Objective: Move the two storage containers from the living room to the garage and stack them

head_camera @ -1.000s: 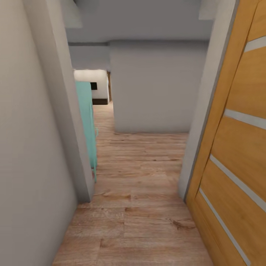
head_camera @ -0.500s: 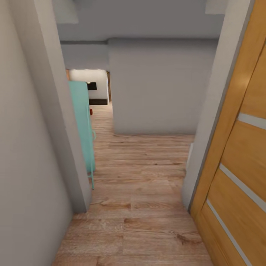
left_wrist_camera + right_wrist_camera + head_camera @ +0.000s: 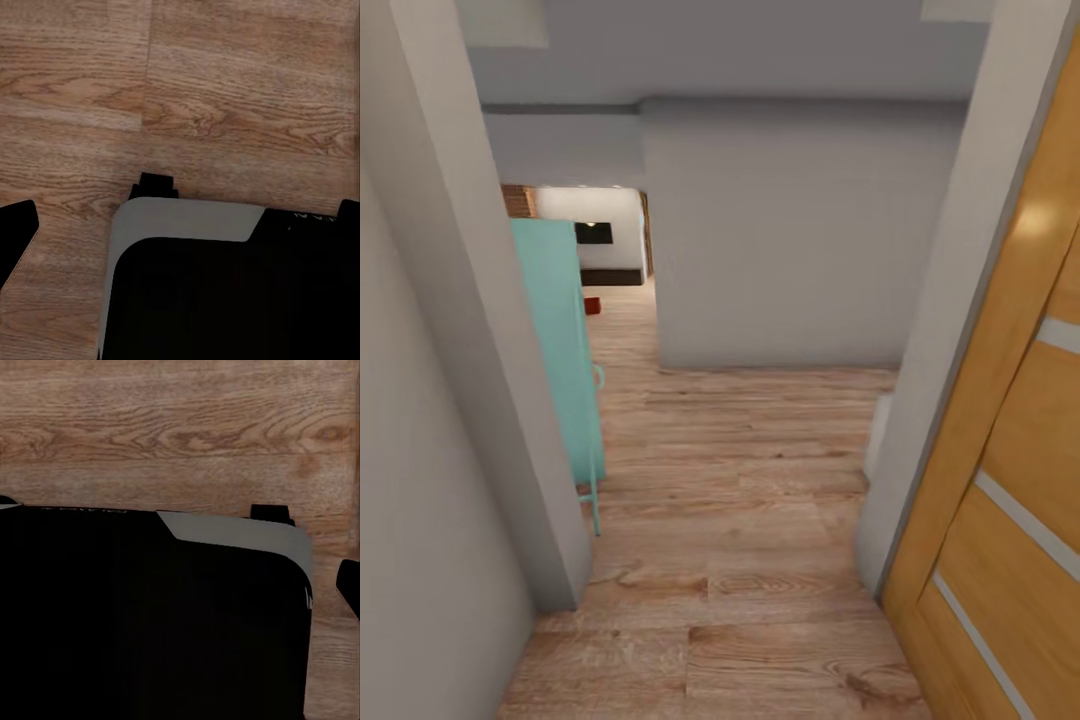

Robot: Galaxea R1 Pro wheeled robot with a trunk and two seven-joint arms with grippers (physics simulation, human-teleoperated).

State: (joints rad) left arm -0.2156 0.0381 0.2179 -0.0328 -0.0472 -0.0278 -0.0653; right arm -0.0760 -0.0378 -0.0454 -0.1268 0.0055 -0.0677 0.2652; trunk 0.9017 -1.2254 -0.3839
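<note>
You're looking down a hallway w/ light wood plank floor [image 3: 740, 520]. Grey-white wall [image 3: 420, 500] fills your left side; an orange-brown wooden door w/ pale horizontal strips [image 3: 1010, 480] stands on your right. Ahead, a plain grey wall block [image 3: 790, 240] sits across the corridor. A mint-green panel w/ thin legs [image 3: 560, 350] sits just behind the left wall's corner. Past it, an opening shows a lit room w/ white far wall and a dark rectangle [image 3: 593, 233]. Small red-orange thing [image 3: 592, 305] on the floor by that opening, too small to ID as a container. Wrist views: robot's dark base w/ grey edge [image 3: 187, 225] over planks. Grippers' state: can't tell.
</note>
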